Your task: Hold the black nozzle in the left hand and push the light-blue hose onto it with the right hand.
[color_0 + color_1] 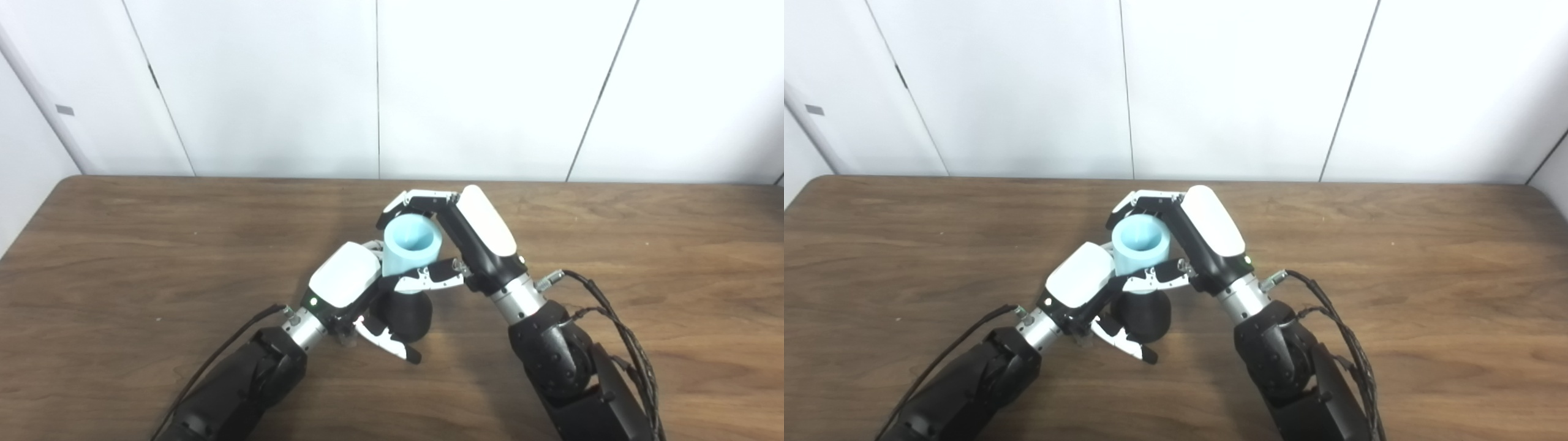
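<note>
You are looking down at a brown wood-grain table (122,257) that runs back to a wall of white panels (275,86) with thin dark seams. Near the table's middle, your left hand (346,285) is wrapped around the black nozzle (407,315), thumb below it. Directly above, the light-blue hose (411,248) sits on the nozzle's top, open end facing you, with your right hand (471,236) clamped around it, fingers curled over its far rim.
</note>
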Controlling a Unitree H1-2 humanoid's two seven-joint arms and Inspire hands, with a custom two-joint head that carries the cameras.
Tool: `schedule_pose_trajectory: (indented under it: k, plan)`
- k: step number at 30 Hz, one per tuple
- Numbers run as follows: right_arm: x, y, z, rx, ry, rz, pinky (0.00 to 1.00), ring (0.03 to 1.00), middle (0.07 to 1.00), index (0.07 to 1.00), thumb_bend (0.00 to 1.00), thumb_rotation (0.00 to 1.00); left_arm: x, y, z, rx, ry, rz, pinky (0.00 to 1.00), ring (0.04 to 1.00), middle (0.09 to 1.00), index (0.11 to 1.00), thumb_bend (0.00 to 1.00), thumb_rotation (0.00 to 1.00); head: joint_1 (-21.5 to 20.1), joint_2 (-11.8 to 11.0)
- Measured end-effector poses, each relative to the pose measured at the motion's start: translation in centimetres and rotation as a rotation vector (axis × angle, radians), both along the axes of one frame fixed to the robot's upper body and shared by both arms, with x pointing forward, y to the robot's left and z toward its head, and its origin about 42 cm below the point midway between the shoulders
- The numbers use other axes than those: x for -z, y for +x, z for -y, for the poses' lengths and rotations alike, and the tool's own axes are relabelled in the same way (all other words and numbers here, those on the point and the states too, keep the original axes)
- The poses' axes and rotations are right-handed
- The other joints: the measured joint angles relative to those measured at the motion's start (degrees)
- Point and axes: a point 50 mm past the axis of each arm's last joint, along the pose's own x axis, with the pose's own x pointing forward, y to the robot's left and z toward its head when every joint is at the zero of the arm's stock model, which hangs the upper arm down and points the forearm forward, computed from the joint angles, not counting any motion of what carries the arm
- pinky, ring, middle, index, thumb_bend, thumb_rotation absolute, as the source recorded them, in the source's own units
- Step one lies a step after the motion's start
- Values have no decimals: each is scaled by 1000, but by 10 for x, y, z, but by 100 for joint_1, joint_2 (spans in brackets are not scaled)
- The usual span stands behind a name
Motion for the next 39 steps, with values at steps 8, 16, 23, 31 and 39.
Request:
schedule_pose_trajectory:
  k: [8,16,23,31,39]
  plan:
    - [13,2,3,-11,96,-326,931,987,992,998,1000,615,0,-1,1,3,-1,-1,760,499,461,507,522,0,9,-26]
    - [32,0,5,-99,434,-680,1000,1000,1000,1000,1000,576,0,-1,3,6,-3,-3,763,497,464,504,522,0,-9,-53]
    - [33,1,10,-145,526,-735,1000,1000,1000,1000,1000,538,0,-1,6,8,-7,-4,762,497,460,508,521,0,-35,-79]
    - [32,3,24,-108,561,-721,1000,1000,1000,1000,1000,771,0,-1,8,10,-11,-4,761,493,461,507,521,0,-88,-105]
    - [25,9,75,72,519,-582,1000,1000,1000,1000,1000,832,0,-2,9,12,-11,-7,768,491,460,508,521,0,-132,-123]
